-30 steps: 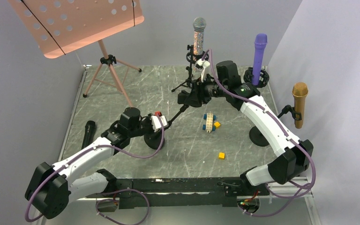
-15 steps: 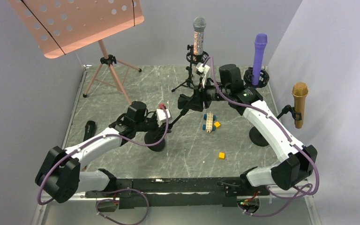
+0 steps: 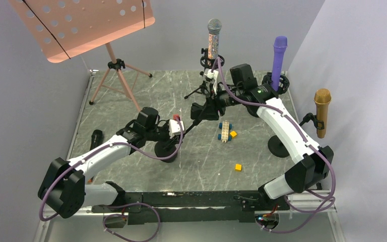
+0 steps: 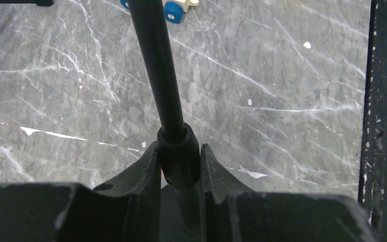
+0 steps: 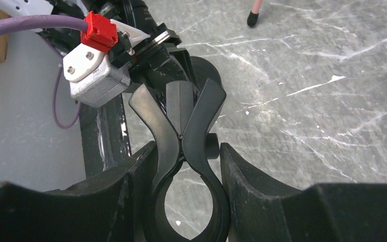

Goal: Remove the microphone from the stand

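Grey marbled worktop [image 3: 206, 164]. Left arm stretches low, left gripper [image 4: 180, 156] clamped on the pole [image 4: 156, 65] at its collar. Right arm bends inward, right gripper [image 5: 186, 156] pinching the clip [image 5: 181, 113]. Black microphone [image 3: 95, 137] lies flat near the worktop's left edge.

The table [image 3: 206, 161] top looks like smooth grey stone veined white, faintly glossy. The stand pole [image 4: 153, 60] is smooth black with a satin sheen; its clip [image 5: 181, 131] is matt black plastic. The far silver microphone [image 3: 213, 35] glitters, and the gold microphone [image 3: 322, 111] at the right shines like metal.
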### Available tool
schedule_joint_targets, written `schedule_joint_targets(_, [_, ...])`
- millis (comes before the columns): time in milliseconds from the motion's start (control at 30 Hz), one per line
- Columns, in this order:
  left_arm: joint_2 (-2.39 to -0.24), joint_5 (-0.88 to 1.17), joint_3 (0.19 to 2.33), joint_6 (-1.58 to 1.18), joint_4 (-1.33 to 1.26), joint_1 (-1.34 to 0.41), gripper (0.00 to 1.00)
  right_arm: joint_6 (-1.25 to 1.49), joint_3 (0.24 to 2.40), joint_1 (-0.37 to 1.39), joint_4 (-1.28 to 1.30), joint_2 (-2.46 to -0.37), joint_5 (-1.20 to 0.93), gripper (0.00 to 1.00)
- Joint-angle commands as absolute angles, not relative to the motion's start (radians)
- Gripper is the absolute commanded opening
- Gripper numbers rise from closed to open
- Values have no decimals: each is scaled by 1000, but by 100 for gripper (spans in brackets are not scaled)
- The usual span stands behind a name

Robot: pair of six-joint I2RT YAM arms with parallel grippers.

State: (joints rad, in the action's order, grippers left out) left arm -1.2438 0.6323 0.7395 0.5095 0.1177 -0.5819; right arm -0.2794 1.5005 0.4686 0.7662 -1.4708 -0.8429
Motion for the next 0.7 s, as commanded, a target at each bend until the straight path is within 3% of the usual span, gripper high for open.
schedule_joint_targets(0, [-1205, 624, 764, 738, 138, -595, 0, -442, 1545, 481, 870, -1537, -846, 49])
schedule_joint_targets(67, [-1200, 629, 763, 741, 149, -594, 0, -466, 1550, 482, 884, -1539, -846, 47])
schedule_joint_targets(100, [-1198, 629, 761, 741, 150, -595, 0, -475, 1552, 482, 887, -1539, -849, 40])
schedule_joint_targets(167, [-1193, 613, 758, 724, 138, -594, 2, -475, 1549, 483, 881, -1534, -849, 9])
schedule_joint_targets(200, [-1187, 594, 758, 678, 124, -594, 13, -471, 1545, 482, 875, -1530, -848, 0])
schedule_joint_targets(267, [-1184, 573, 765, 583, 102, -589, 45, -461, 1537, 483, 866, -1519, -845, 0])
schedule_joint_targets(300, [-1186, 590, 774, 547, 105, -585, 57, -462, 1532, 483, 864, -1512, -846, 0])
schedule_joint_targets(367, [-1200, 644, 795, 511, 133, -581, 68, -481, 1528, 482, 870, -1505, -852, 0])
schedule_joint_targets(533, [-1271, 763, 828, 497, 156, -564, 70, -534, 1549, 483, 891, -1514, -854, 0])
schedule_joint_targets(600, [-1307, 824, 850, 518, 180, -553, 64, -562, 1562, 486, 903, -1514, -843, 0])
schedule_joint_targets(667, [-1340, 863, 873, 562, 222, -551, 53, -570, 1566, 485, 901, -1511, -829, 0])
